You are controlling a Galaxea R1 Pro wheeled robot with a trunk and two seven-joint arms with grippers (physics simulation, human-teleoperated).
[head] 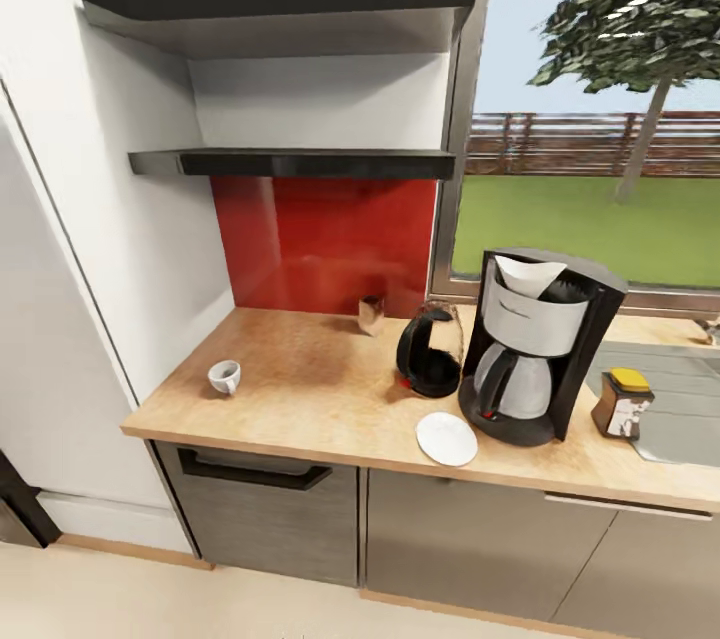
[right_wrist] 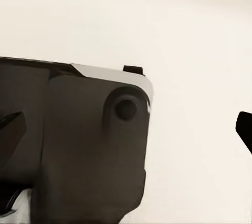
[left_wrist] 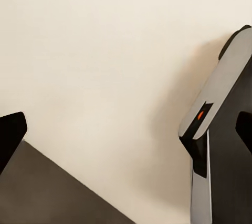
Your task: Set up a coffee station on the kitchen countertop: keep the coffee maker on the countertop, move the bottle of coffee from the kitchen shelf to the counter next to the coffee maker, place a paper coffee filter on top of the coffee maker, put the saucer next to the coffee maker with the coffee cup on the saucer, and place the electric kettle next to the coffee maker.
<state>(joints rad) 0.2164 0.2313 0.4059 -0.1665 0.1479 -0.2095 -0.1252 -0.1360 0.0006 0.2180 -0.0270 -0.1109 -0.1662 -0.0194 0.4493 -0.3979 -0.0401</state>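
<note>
Coffee cup (head: 224, 377) sitting on bench (head: 300, 399), well apart from saucer (head: 446, 439) beside coffee maker (head: 535, 349); both claws (left_wrist: 126, 140) (right_wrist: 126, 129) showing spread, gripping nothing.

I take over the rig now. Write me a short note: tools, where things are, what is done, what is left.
Both tools: open and empty, fingertips apart over the floor in the wrist views.
On the countertop: coffee maker with paper filter on top, kettle and saucer beside it, coffee bottle on its other side.
Left: coffee cup sits far from the saucer; set it on the saucer.
</note>
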